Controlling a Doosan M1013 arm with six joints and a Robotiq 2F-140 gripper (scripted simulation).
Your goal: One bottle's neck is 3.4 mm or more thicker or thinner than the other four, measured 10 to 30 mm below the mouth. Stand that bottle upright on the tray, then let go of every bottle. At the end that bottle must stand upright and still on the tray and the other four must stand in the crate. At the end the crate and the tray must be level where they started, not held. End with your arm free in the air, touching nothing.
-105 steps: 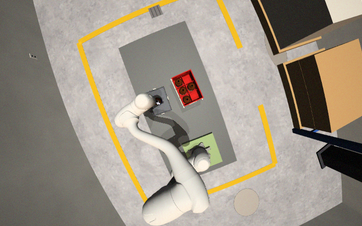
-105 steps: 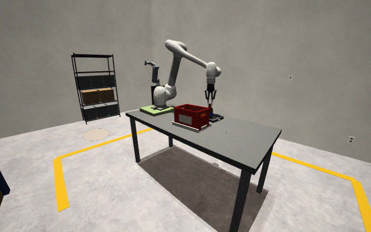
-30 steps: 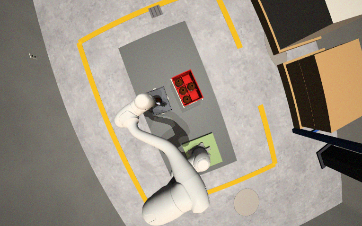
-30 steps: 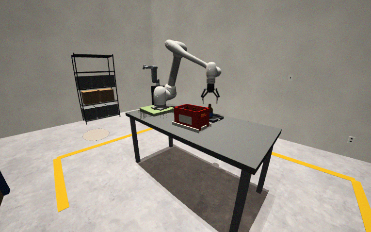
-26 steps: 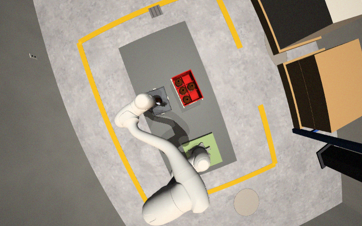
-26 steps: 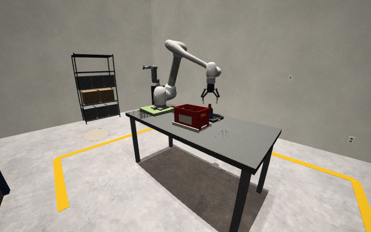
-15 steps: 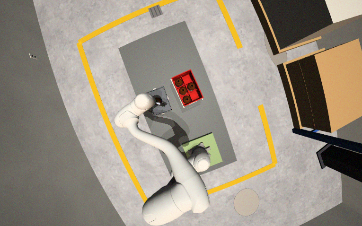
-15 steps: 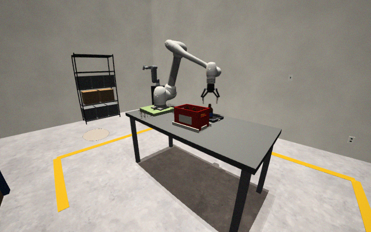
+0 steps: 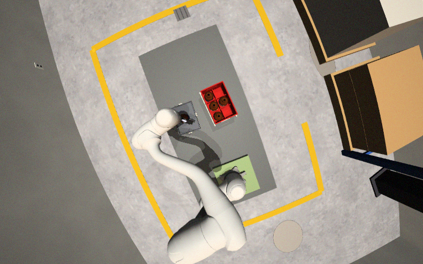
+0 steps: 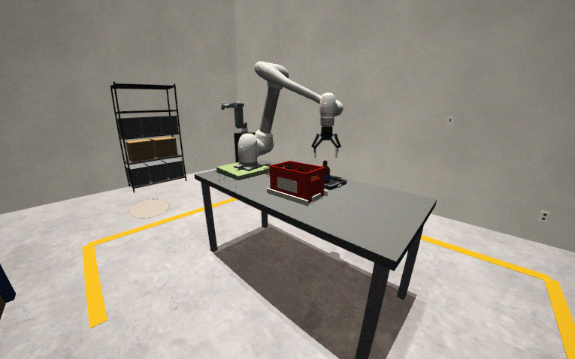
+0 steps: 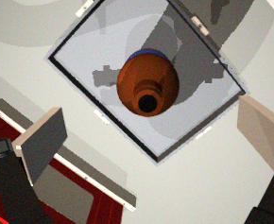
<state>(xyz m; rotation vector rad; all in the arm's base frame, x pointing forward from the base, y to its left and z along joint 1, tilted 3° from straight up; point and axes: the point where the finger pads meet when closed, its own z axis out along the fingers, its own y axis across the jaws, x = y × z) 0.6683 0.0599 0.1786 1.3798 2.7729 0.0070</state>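
My gripper [image 10: 325, 153] [image 11: 149, 117] hangs above the tray [image 9: 197, 125] [image 10: 337, 185] [image 11: 103, 110], fingers spread wide, holding nothing. The bottle [image 9: 184, 116] [image 10: 326, 171] [image 11: 140, 77] stands upright on the tray, below my fingertips and apart from them. Beside the tray, the crate [image 9: 228, 93] [image 10: 296, 190] [image 11: 103, 212] holds the other four bottles. I judge the placing done and the final clearance in hand; if this is the odd neck, which I can't confirm by eye, I need only keep the arm free. The bottle has a blue label, and the crate's side a plain grey panel; I can read no brand or writing.
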